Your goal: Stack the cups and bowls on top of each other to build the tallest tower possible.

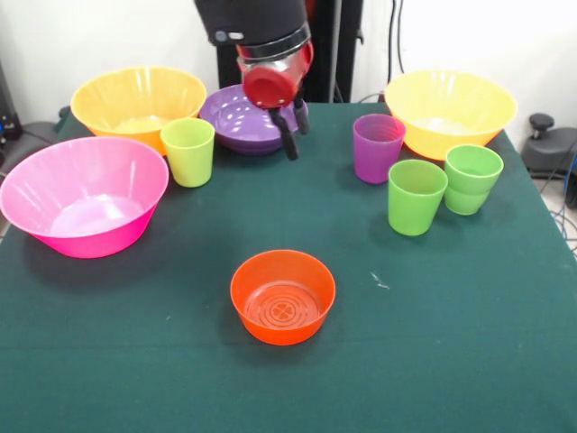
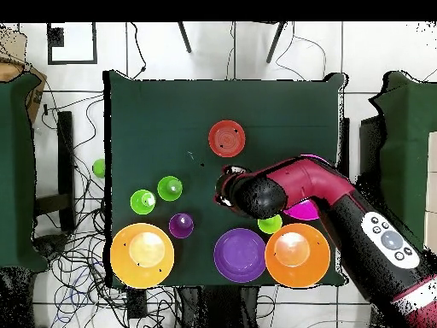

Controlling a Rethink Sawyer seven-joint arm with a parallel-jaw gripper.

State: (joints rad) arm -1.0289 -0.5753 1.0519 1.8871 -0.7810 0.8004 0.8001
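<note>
One purple bowl (image 1: 242, 120) sits just behind the empty, open hand (image 1: 293, 133).

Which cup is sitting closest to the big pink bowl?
The yellow-green cup. It stands right beside the big pink bowl, while the purple cup and the two green cups stand far across the table.

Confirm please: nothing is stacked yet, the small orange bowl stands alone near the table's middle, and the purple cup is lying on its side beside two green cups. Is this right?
One detail is wrong. The purple cup is not lying on its side: the front view shows it upright, mouth up, beside the two green cups. The rest holds: nothing is stacked, and the small orange bowl stands alone near the table's middle.
</note>
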